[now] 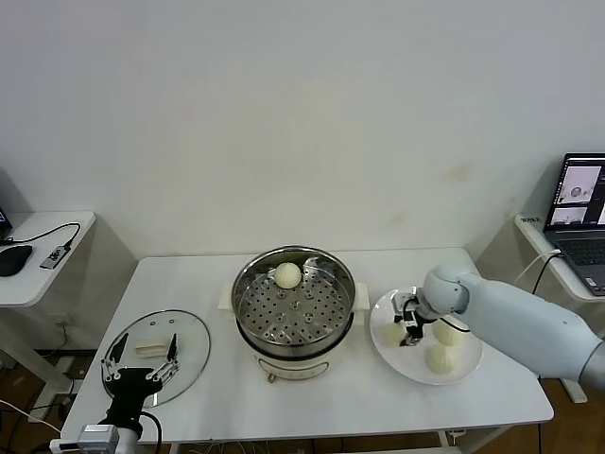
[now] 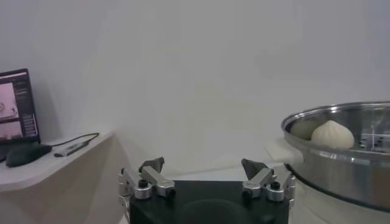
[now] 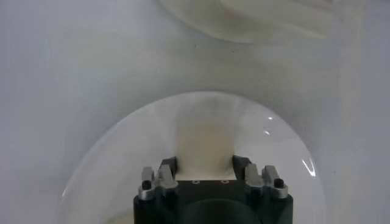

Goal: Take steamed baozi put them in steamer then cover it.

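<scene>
The steamer (image 1: 295, 305) stands mid-table on its white base, with one steamed baozi (image 1: 287, 275) at its far edge; the left wrist view shows the same steamer (image 2: 341, 155) and baozi (image 2: 332, 135). On the white plate (image 1: 397, 357) to the right, my right gripper (image 1: 413, 326) reaches down and is closing on a cream baozi (image 3: 204, 140) between its fingers (image 3: 166, 165). Two more baozi (image 1: 448, 330) (image 1: 440, 359) lie beside it. The glass cover (image 1: 189, 331) lies flat at the table's left. My left gripper (image 1: 142, 367) hovers open over it, holding nothing.
A laptop (image 1: 579, 213) sits on a side table at the right. Another side table at the left holds a mouse (image 1: 13, 259) and a cable. The table's front edge runs just below the plate and the cover.
</scene>
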